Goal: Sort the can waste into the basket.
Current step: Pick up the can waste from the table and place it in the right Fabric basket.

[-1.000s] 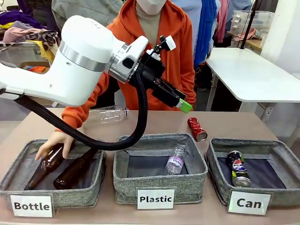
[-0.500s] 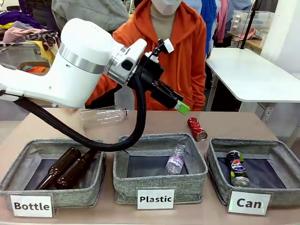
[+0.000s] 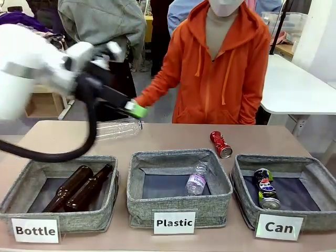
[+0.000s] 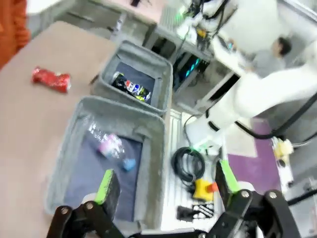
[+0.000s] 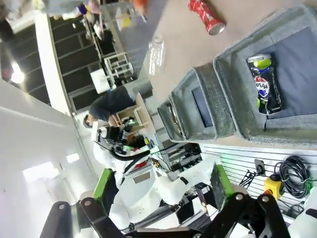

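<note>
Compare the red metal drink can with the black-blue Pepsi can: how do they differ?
Colour: the red metal drink can is red; the black-blue Pepsi can is dark with a logo. Place: the red can lies on the table; the Pepsi can lies inside the grey woven basket labelled Can. Both lie on their sides, silver ends showing.

A tan tabletop (image 3: pixel 173 137) carries three grey woven baskets in a row along its near edge — the basket labelled "Bottle" (image 3: pixel 79 218) at left, the basket labelled "Plastic" (image 3: pixel 142 202) in the middle, the basket labelled "Can" (image 3: pixel 244 202) at right. Behind them, both on their sides, lie a clear plastic bottle (image 3: pixel 116 129) and a red can (image 3: pixel 221 144) — well apart.
</note>
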Available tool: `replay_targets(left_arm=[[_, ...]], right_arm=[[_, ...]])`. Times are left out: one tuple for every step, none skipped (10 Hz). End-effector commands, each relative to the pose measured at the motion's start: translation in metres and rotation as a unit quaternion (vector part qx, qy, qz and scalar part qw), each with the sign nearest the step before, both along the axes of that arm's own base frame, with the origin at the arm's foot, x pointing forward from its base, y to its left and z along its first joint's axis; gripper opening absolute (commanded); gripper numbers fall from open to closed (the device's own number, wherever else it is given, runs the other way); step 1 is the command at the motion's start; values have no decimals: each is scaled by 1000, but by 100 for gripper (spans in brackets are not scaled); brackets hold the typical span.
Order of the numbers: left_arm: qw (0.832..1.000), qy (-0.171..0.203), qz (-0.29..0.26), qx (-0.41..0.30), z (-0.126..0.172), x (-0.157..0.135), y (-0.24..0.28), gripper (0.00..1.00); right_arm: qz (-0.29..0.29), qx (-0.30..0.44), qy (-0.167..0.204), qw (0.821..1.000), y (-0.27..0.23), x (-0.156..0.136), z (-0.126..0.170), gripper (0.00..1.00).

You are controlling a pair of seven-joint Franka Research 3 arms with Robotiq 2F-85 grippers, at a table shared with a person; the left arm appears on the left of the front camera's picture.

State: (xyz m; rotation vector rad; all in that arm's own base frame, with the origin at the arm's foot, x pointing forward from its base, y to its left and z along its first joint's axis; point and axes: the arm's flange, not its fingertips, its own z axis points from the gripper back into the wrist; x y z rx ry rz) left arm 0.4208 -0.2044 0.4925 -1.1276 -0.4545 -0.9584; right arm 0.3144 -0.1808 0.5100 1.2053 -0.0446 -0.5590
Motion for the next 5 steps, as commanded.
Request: replay_targets(left_arm=[[989,81,107,-64,3,-10,80,100],[966,142,194,-92,-5,-8,133,100],[936,212,249,-132,-14,-8,172,100],[891,249,331,-184,-21,-9,204,100],[865,295,356,-198,-31,-15,226,100]], right_arm=[[33,12,12,999,52,8,-8,100],[82,49,-10,995,84,10,-20,100],[109,71,2,991,113,13,-31,100],[125,93,5,988,140,17,-47,100],[134,119,23,983,162,20,-64,100]])
